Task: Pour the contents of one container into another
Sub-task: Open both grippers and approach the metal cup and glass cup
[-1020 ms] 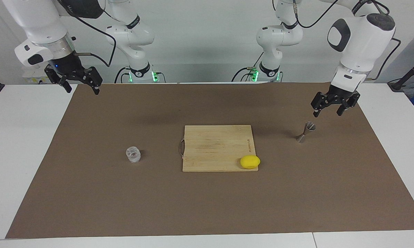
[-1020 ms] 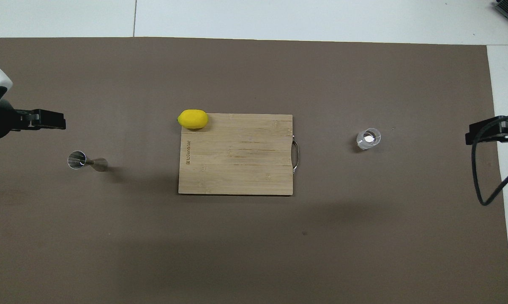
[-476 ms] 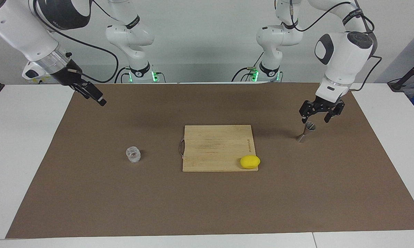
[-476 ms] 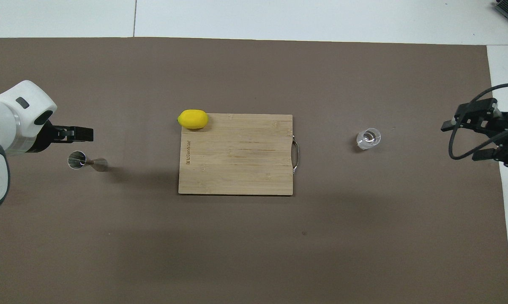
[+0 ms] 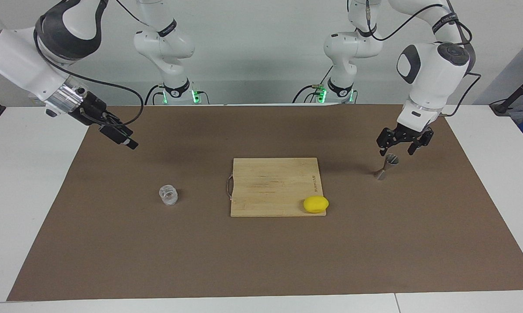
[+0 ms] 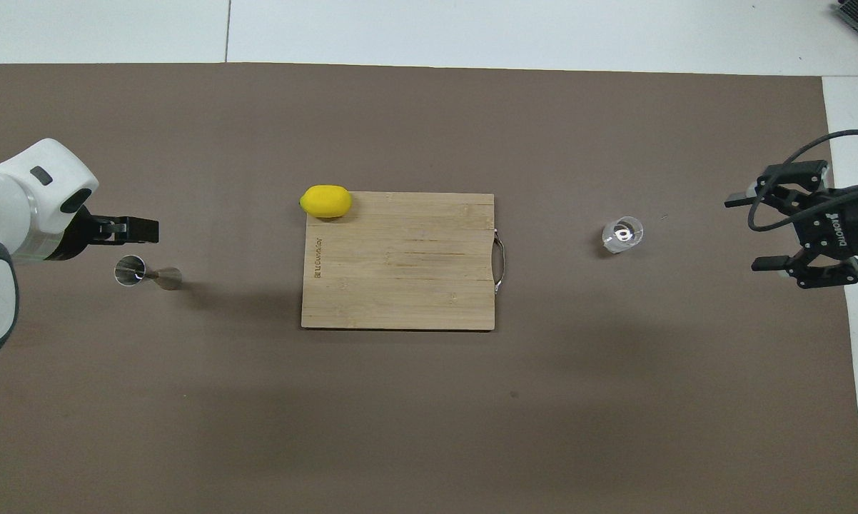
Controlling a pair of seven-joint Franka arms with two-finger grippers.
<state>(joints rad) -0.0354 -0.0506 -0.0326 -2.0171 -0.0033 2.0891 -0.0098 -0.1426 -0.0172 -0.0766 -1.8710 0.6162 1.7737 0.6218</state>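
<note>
The clear glass tumbler (image 5: 169,194) stands on the brown mat toward the right arm's end; in the overhead view (image 6: 622,235) it shows something small and white inside. The steel jigger (image 5: 385,167) stands upright toward the left arm's end, also in the overhead view (image 6: 143,272). My left gripper (image 5: 396,150) is open, pointing down well above the jigger and a little to the side of it; it also shows in the overhead view (image 6: 125,230). My right gripper (image 5: 129,141) is open and empty in the air over the mat, apart from the tumbler, its fingers turned toward it (image 6: 747,232).
A wooden cutting board (image 5: 274,187) with a metal handle lies mid-table between the two containers. A yellow lemon (image 5: 316,204) sits at its corner farthest from the robots, toward the left arm's end. The brown mat (image 5: 261,261) covers most of the white table.
My left gripper came down and inward until it hovers high up near the jigger. My right gripper swung in from the mat's edge, turned and lowered toward the tumbler. The objects have not moved.
</note>
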